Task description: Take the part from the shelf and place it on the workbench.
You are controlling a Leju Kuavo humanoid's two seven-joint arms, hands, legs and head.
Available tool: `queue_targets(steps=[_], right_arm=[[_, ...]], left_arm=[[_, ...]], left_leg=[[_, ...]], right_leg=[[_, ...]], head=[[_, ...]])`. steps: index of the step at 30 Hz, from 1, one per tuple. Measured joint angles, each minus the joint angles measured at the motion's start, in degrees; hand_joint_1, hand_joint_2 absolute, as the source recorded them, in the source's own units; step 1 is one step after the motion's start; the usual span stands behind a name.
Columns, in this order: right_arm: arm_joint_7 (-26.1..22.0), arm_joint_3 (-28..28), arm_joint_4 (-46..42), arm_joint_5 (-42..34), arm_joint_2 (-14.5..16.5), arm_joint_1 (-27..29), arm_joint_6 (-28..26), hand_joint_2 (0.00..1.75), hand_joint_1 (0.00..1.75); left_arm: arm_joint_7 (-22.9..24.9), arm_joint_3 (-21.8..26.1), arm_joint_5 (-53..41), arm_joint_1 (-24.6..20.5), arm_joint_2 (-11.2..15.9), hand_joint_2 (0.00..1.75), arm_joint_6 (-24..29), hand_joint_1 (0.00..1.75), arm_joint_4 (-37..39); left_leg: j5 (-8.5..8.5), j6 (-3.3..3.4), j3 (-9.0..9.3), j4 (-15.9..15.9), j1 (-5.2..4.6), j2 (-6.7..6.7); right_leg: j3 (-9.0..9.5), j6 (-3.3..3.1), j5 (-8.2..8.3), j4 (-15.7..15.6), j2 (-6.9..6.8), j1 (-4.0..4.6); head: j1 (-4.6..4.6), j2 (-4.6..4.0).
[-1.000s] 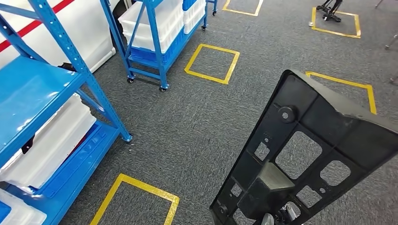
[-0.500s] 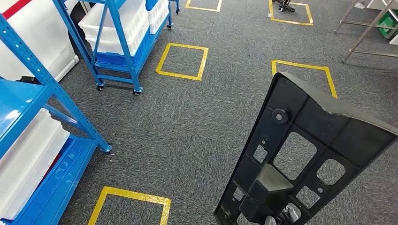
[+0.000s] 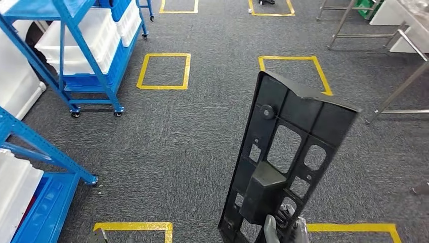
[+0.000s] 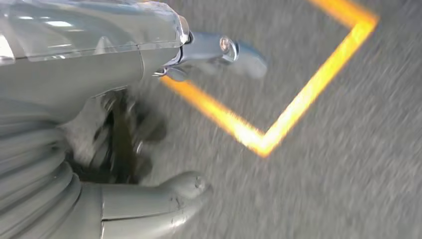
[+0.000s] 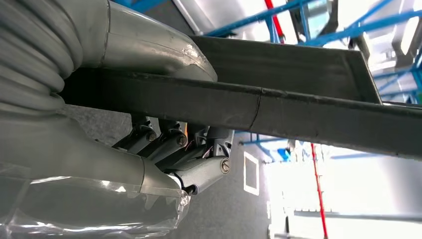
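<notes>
Part [image 3: 288, 162] in my right hand [image 3: 283, 230], a long black moulded panel with cut-outs, held by its lower end so the rest stands up and away from the body. I judge that grip keeps it clear of the legs while I walk. In the right wrist view the thumb [image 5: 149, 47] lies over one face of the panel's edge and the darker fingers [image 5: 169, 144] curl under the other, clamping it. My left hand [image 4: 124, 124] hangs over the grey carpet [image 3: 177, 142] and a yellow floor marking [image 4: 278, 124], holding nothing, its fingers apart. The blue shelf [image 3: 48, 157] is at my left. Metal legs [image 3: 399, 91] at the right may belong to the desk; I cannot be sure.
</notes>
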Motion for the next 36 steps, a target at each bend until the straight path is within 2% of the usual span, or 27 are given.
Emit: queue_targets(steps=[1, 2, 4, 5, 6, 7, 9, 11, 13, 14, 15, 16, 17, 19, 20, 22, 23, 24, 26, 28, 29, 30, 31, 33, 34, 35, 36], right_arm=[[0.1, 1.3, 1.0, -0.7, -0.8, -0.9, -1.3, 1.75, 1.75], [0.0, 2.5, 1.8, -1.4, -1.6, -1.7, -2.5, 1.75, 1.75], [0.1, 4.8, 2.9, -2.3, -3.1, -3.2, -4.1, 1.75, 1.75], [0.1, 5.7, 3.3, -2.6, -3.8, -3.8, -4.6, 1.75, 1.75], [0.2, 6.5, 3.6, -2.8, -4.4, -4.2, -4.9, 1.75, 1.75], [0.2, 7.0, 3.8, -2.9, -4.9, -4.4, -5.1, 1.75, 1.75], [0.2, 7.9, 4.3, -3.0, -5.9, -4.8, -5.4, 1.75, 1.75], [0.1, 8.9, 4.8, -3.3, -6.9, -5.3, -5.9, 1.75, 1.75], [-0.1, 9.7, 5.2, -3.7, -7.8, -5.7, -6.5, 1.75, 1.75], [-0.2, 10.1, 5.4, -4.0, -8.2, -5.7, -6.8, 1.75, 1.75], [-0.2, 10.3, 5.5, -4.3, -8.6, -5.8, -7.1, 1.75, 1.75], [-0.2, 10.6, 5.7, -4.4, -8.9, -5.9, -7.3, 1.75, 1.75], [-0.2, 10.8, 5.8, -4.5, -9.1, -6.1, -7.4, 1.75, 1.75], [-0.2, 11.3, 5.9, -4.7, -9.4, -6.6, -7.5, 1.75, 1.75], [-0.2, 11.4, 5.9, -4.7, -9.6, -6.8, -7.6, 1.75, 1.75], [-0.2, 11.8, 5.9, -4.7, -9.9, -7.0, -7.7, 1.75, 1.75], [-0.2, 11.9, 6.0, -4.7, -10.0, -7.0, -7.9, 1.75, 1.75], [-0.2, 12.1, 6.0, -4.7, -10.1, -7.1, -8.0, 1.75, 1.75], [-0.2, 12.6, 6.2, -4.7, -10.3, -7.5, -8.3, 1.75, 1.75], [-0.2, 13.1, 6.5, -4.6, -10.5, -7.9, -8.7, 1.75, 1.75], [-0.2, 13.3, 6.6, -4.4, -10.6, -8.0, -8.9, 1.75, 1.75], [-0.2, 13.6, 6.7, -4.2, -10.8, -8.1, -9.2, 1.75, 1.75], [-0.2, 13.8, 6.8, -4.1, -10.9, -8.2, -9.5, 1.75, 1.75], [-0.2, 14.3, 7.0, -3.8, -11.2, -8.7, -9.9, 1.75, 1.75], [-0.2, 14.5, 7.0, -3.7, -11.3, -8.9, -10.1, 1.75, 1.75], [-0.2, 14.7, 7.0, -3.7, -11.4, -9.1, -10.4, 1.75, 1.75], [-0.2, 14.9, 7.0, -3.6, -11.5, -9.2, -10.6, 1.75, 1.75]], left_arm=[[0.3, -0.8, 1.3, 0.1, -0.3, 1.75, -0.5, 0.0, -0.1], [0.7, -1.7, 2.4, 0.3, -0.6, 1.75, -0.9, 0.0, -0.2], [1.3, -3.4, 4.3, 0.6, -0.9, 1.75, -1.1, 0.0, -0.4], [1.4, -4.2, 5.1, 0.6, -1.0, 1.75, -0.9, 0.0, -0.5], [1.4, -4.7, 5.7, 0.5, -1.1, 1.75, -0.7, 0.0, -0.5], [1.4, -5.2, 6.1, 0.4, -1.2, 1.75, -0.5, 0.0, -0.5], [1.1, -6.2, 7.0, 0.3, -1.4, 1.75, -0.2, 0.0, -0.6], [1.3, -7.1, 8.4, 0.7, -1.5, 1.75, 0.2, 0.0, -0.7], [2.7, -7.6, 10.3, 1.5, -1.5, 1.75, -0.1, 0.0, -1.3], [3.6, -7.8, 11.1, 2.0, -1.4, 1.75, -0.7, 0.0, -1.8], [4.4, -7.8, 11.6, 2.5, -1.3, 1.75, -1.3, 0.0, -2.4], [5.0, -7.9, 12.1, 2.9, -1.1, 1.75, -1.9, 0.0, -2.8], [5.3, -7.9, 12.3, 3.2, -1.0, 1.75, -2.2, 0.0, -3.1], [5.6, -8.0, 12.5, 3.3, -0.9, 1.75, -2.3, 0.0, -3.6], [5.7, -8.1, 12.5, 3.4, -0.9, 1.75, -2.2, 0.0, -3.8], [5.8, -8.2, 12.7, 3.4, -0.9, 1.75, -2.1, 0.0, -4.0], [5.9, -8.3, 12.8, 3.5, -0.9, 1.75, -2.1, 0.0, -4.1], [5.9, -8.3, 13.0, 3.5, -0.8, 1.75, -2.0, 0.0, -4.2], [5.9, -8.4, 13.3, 3.8, -0.6, 1.75, -2.0, 0.0, -4.3], [5.7, -8.4, 13.5, 4.2, -0.3, 1.75, -1.7, 0.0, -4.3], [5.5, -8.4, 13.7, 4.3, -0.2, 1.75, -1.5, 0.0, -4.3], [5.4, -8.6, 13.8, 4.4, -0.2, 1.75, -1.3, 0.0, -4.3], [5.2, -8.7, 14.1, 4.4, -0.2, 1.75, -1.0, 0.0, -4.3], [4.9, -9.1, 14.5, 4.3, -0.1, 1.75, -0.8, 0.0, -4.3], [4.8, -9.2, 14.6, 4.3, 0.0, 1.75, -0.7, 0.0, -4.3], [4.7, -9.3, 14.8, 4.2, 0.0, 1.75, -0.7, 0.0, -4.3], [4.5, -9.4, 14.9, 4.1, 0.0, 1.75, -0.8, 0.0, -4.3]], left_leg=[[2.23, -0.21, 1.44, -3.4, 0.22, -0.68], [3.7, -0.41, 2.8, -6.7, 0.43, -2.06], [4.58, -0.24, 4.15, -10.6, 0.73, -4.33], [4.25, 0.07, 4.12, -10.8, 0.64, -4.79], [4.31, 0.49, 4.04, -10.9, 0.58, -4.36], [4.49, 0.87, 4.02, -11.1, 0.54, -3.77], [4.79, 1.63, 4.19, -11.6, 0.51, -2.51], [4.81, 2.14, 4.34, -11.9, 0.29, -0.95], [4.57, 2.33, 4.41, -11.9, 0.01, 0.9], [4.41, 2.37, 4.52, -11.9, -0.1, 1.82], [4.21, 2.38, 4.71, -11.9, -0.22, 2.71], [4.0, 2.37, 4.99, -11.9, -0.33, 3.51], [3.79, 2.34, 5.28, -12.0, -0.41, 4.22], [3.43, 2.02, 5.78, -12.2, -0.64, 5.34], [3.31, 1.78, 5.95, -12.3, -0.72, 5.9], [3.04, 1.2, 6.44, -12.6, -0.79, 6.83], [2.7, 0.92, 6.62, -12.3, -0.74, 6.1], [1.9, 0.69, 6.35, -11.2, -0.68, 4.63], [-0.91, 0.33, 3.89, -5.6, -0.42, 1.13], [-3.23, 0.03, 0.12, 1.1, -0.25, 0.17], [-2.96, -0.14, -1.03, 2.6, -0.18, 0.13], [-1.56, -0.27, -1.23, 1.9, -0.11, 0.07], [0.8, -0.39, -0.41, -0.9, 0.01, -0.28], [4.38, -0.47, 2.06, -7.7, 0.35, -2.86], [5.08, -0.31, 2.89, -10.0, 0.45, -4.18], [4.97, -0.01, 3.2, -10.8, 0.43, -5.08], [4.81, 0.41, 3.27, -11.1, 0.3, -5.14]], right_leg=[[-0.05, 0.28, -0.21, 0.5, 1.1, -0.16], [-0.29, 0.64, -0.46, 1.1, 2.11, -0.24], [-1.29, 1.36, -0.7, 2.2, 3.77, -0.33], [-1.82, 1.71, -0.61, 2.4, 4.4, -0.38], [-2.23, 2.03, -0.44, 2.4, 4.99, -0.5], [-2.44, 2.32, -0.41, 2.5, 4.91, -0.6], [-3.51, 2.8, -1.51, 4.5, 2.05, -0.52], [-6.66, 3.12, -4.39, 10.4, -1.74, -0.37], [-10.08, 3.2, -6.37, 16.4, -2.83, -0.38], [-10.61, 3.08, -5.98, 17.0, -3.0, -0.36], [-9.97, 2.81, -4.53, 15.6, -3.25, -0.27], [-8.27, 2.39, -2.43, 12.3, -3.85, -0.08], [-6.22, 1.85, -0.83, 8.5, -5.18, 0.29], [-3.4, 0.83, 0.54, 3.1, -7.78, 1.22], [-3.09, 0.52, 0.25, 2.3, -8.32, 1.56], [-2.91, 0.13, 0.39, 1.7, -7.07, 1.51], [-2.58, 0.01, 0.57, 1.2, -6.34, 1.31], [-2.24, -0.17, 0.77, 0.7, -5.61, 1.05], [-1.76, -0.46, 0.94, 0.3, -4.2, 0.74], [-1.64, -0.65, 0.85, 0.4, -2.47, 0.66], [-1.57, -0.63, 0.77, 0.5, -1.52, 0.62], [-1.51, -0.52, 0.65, 0.7, -0.55, 0.54], [-1.47, -0.32, 0.46, 1.0, 0.4, 0.41], [-1.72, 0.26, -0.08, 2.0, 2.02, 0.19], [-2.03, 0.61, -0.26, 2.4, 2.72, 0.11], [-2.35, 0.97, -0.32, 2.6, 3.34, 0.03], [-2.63, 1.37, -0.23, 2.7, 3.99, -0.05]], head=[[0.0, -0.01], [-0.04, -0.01], [-0.13, -0.01], [-0.19, 0.0], [-0.2, 0.0], [-0.22, 0.0], [0.15, -0.01], [0.59, -0.01], [0.68, 0.0], [0.69, 0.0], [0.68, -0.01], [0.69, -0.01], [0.66, -0.01], [0.72, -0.01], [0.75, -0.01], [0.84, 0.0], [0.82, -0.01], [0.76, -0.01], [0.57, -0.01], [0.45, -0.01], [0.45, -0.01], [0.44, -0.01], [0.42, -0.01], [0.33, -0.01], [0.31, -0.01], [0.26, -0.01], [0.25, -0.01]])
